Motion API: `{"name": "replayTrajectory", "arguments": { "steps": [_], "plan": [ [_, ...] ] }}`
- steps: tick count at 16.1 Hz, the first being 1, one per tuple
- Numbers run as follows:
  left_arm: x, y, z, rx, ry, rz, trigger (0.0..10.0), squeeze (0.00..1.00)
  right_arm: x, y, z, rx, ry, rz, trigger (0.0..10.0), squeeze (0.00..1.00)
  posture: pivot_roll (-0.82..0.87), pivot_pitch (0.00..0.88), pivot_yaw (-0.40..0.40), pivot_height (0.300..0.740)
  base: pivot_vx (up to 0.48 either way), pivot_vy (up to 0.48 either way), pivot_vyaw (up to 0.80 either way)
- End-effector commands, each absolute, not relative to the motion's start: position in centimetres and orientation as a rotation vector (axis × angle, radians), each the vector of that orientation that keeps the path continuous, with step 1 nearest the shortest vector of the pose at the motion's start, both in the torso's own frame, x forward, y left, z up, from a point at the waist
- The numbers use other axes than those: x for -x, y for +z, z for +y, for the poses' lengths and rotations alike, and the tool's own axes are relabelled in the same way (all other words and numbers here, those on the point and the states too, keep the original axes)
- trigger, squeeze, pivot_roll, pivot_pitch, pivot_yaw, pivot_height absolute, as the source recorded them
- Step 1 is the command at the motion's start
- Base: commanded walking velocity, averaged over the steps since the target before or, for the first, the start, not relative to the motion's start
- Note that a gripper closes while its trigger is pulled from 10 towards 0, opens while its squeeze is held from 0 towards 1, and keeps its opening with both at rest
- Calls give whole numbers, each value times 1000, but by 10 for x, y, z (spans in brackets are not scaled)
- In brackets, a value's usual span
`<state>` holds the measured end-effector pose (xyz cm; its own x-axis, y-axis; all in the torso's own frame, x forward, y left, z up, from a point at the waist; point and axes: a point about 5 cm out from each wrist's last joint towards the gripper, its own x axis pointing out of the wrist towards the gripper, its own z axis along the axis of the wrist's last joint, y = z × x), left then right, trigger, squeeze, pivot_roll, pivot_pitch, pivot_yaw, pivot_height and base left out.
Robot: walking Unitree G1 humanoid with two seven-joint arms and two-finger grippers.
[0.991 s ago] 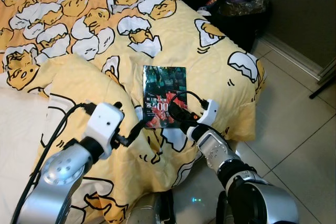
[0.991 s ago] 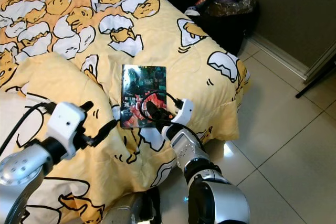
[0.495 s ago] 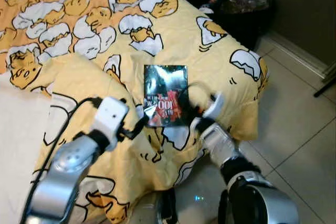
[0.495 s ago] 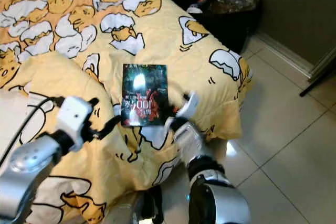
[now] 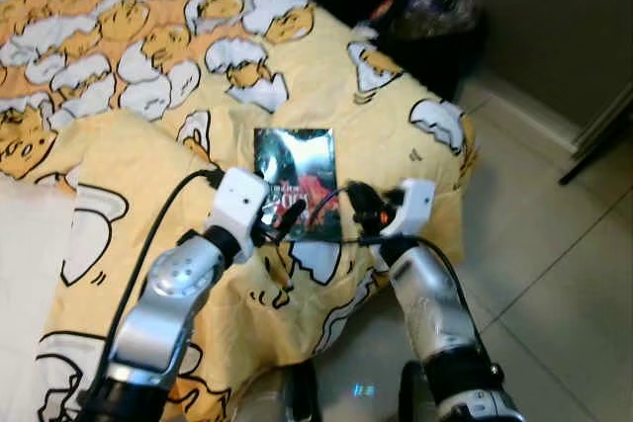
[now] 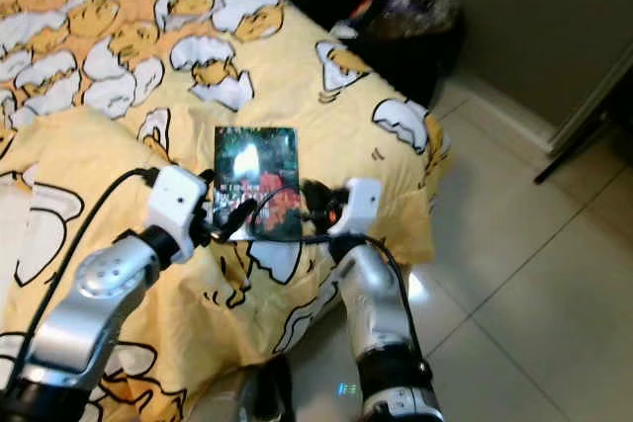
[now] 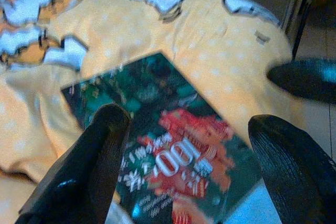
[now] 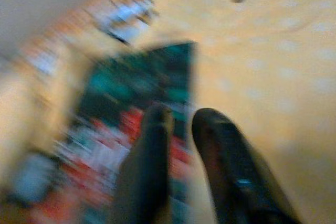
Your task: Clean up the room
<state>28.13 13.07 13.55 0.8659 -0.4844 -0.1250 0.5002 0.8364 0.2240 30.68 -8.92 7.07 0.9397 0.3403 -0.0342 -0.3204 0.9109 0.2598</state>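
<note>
The book (image 5: 296,181) was found flat on the bed (image 5: 396,106) near its foot corner. The left gripper (image 7: 184,145) was spread wide over the book's near edge, presumably to straddle it. The right gripper (image 8: 181,129), nearly closed and grasping nothing, was aimed at the book's right edge.

The dark book (image 7: 173,166) lying on the yellow egg-print blanket (image 5: 396,116) bears the large white number "100" on its cover, set against a red patch. Smaller white characters run beside and under that number, but they are too blurred to read. No other writing can be made out.
</note>
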Motion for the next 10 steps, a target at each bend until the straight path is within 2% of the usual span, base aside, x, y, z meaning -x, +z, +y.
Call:
{"name": "replayTrajectory", "arguments": {
  "steps": [1, 2, 4, 5, 7, 8, 10],
  "plan": [
    [-280, 124, 133, -279, -530, 97, 10000, 0, -301, 61, -97, -173, 272, 96, 10000, 1000, -47, 111, 135, 740, 0, 0, 0],
    [-281, 112, 141, -287, -526, 130, 10000, 0, -290, 63, -117, -111, 180, 88, 10000, 1000, -75, 89, 129, 740, 0, 0, 0],
    [-283, 98, 154, -268, -482, 169, 10000, 0, -271, 71, -137, 6, 118, 59, 10000, 1000, -109, 57, 116, 740, 0, 0, 0],
    [-290, 89, 156, -205, -409, 183, 10000, 0, -255, 75, -150, 87, 82, 47, 10000, 1000, -139, 32, 99, 740, 0, 0, 0],
    [-296, 83, 151, -134, -360, 176, 10000, 0, -250, 74, -158, 102, 46, 54, 10000, 1000, -162, 14, 84, 740, 0, 0, 0],
    [-297, 80, 148, -90, -329, 180, 10000, 0, -251, 74, -162, 87, 23, 55, 10000, 1000, -172, 11, 78, 740, 0, -480, 0],
    [-295, 73, 139, -77, -316, 186, 10000, 0, -256, 80, -164, 96, 25, 45, 10000, 1000, -173, 0, 61, 740, 0, -480, 734]
  ]
}}
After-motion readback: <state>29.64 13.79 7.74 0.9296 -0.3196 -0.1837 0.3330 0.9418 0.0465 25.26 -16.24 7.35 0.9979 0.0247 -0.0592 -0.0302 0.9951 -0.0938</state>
